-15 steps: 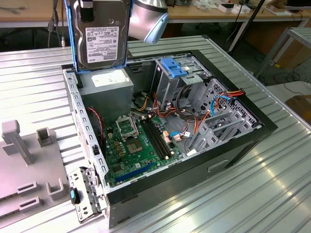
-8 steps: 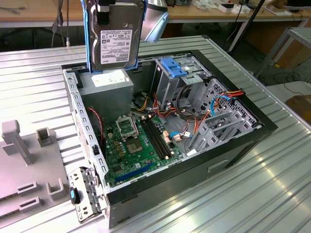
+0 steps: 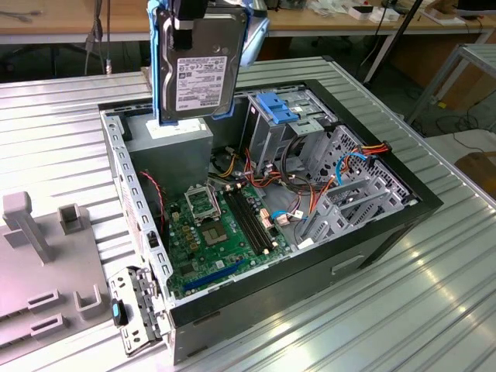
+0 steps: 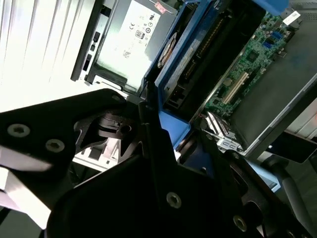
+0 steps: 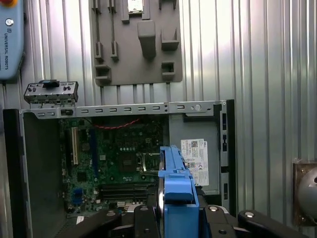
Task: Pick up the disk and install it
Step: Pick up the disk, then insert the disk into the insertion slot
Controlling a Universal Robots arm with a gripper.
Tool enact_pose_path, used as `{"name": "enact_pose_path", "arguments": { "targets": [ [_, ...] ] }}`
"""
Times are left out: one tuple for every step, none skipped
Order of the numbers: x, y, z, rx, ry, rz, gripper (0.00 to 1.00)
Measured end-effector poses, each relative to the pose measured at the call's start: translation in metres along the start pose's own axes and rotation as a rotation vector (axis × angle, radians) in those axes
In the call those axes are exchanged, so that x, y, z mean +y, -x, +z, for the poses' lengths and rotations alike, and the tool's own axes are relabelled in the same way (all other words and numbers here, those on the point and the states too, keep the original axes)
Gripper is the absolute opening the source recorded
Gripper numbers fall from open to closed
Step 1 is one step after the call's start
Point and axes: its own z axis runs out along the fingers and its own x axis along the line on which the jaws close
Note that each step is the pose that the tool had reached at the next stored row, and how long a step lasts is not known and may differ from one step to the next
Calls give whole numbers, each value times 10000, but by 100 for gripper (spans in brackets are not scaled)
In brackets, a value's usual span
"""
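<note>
Near edge, exterior view: ribbed metal table (image 3: 372,325), its surface catching light. On it at near left lies a grey fixture plate (image 3: 31,287) with upright blocks and slots. Just right of the plate, an open computer case (image 3: 372,232) lies on its side. A silver latch panel (image 3: 132,310) with a blue tab stands out from its near-left corner.

Inside the case, a green motherboard (image 3: 209,232) covers the floor of the near-left half. Right of it is a grey drive cage (image 3: 349,194), with red, yellow and blue cables tangled between the two. Farther in, a light-blue plastic bracket (image 3: 280,108) sits on top of the cage. A silver power supply (image 3: 170,138) fills the far-left corner.

The disk (image 3: 194,70) hangs upright above the power supply corner, raised over the case opening. Its label faces the camera and a blue carrier frame runs along its edges. The gripper (image 3: 184,17) holds it from the top, clamped on the frame. In the first wrist view the blue edge sits between the black fingers (image 5: 143,225).

Far side: a wooden workbench (image 3: 325,19) beyond the table.
</note>
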Motion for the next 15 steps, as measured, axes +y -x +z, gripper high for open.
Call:
{"name": "enact_pose_path", "arguments": {
  "targets": [
    [-15, -15, 3, 1, 1, 0, 37],
    [-37, -35, 8, 0, 0, 1, 37],
    [-50, -44, 12, -2, -1, 1, 37],
    [-74, -58, 18, 0, 0, 0, 37],
    [-98, -78, 24, 0, 0, 0, 37],
    [-118, -101, 31, 1, 0, 1, 37],
    [-129, -115, 36, -1, -1, 0, 37],
    [-134, -120, 37, 1, 0, 1, 37],
    [-133, -121, 37, 1, 1, 2, 37],
    [-134, -125, 39, 0, 0, 1, 37],
    [-134, -129, 39, 0, 0, 0, 37],
    [-134, -130, 39, 0, 0, 0, 37],
    [-134, -130, 39, 0, 0, 1, 37],
    [-134, -131, 39, 0, 0, 1, 37],
    [-134, -132, 40, 0, 0, 0, 37]
  ]
}}
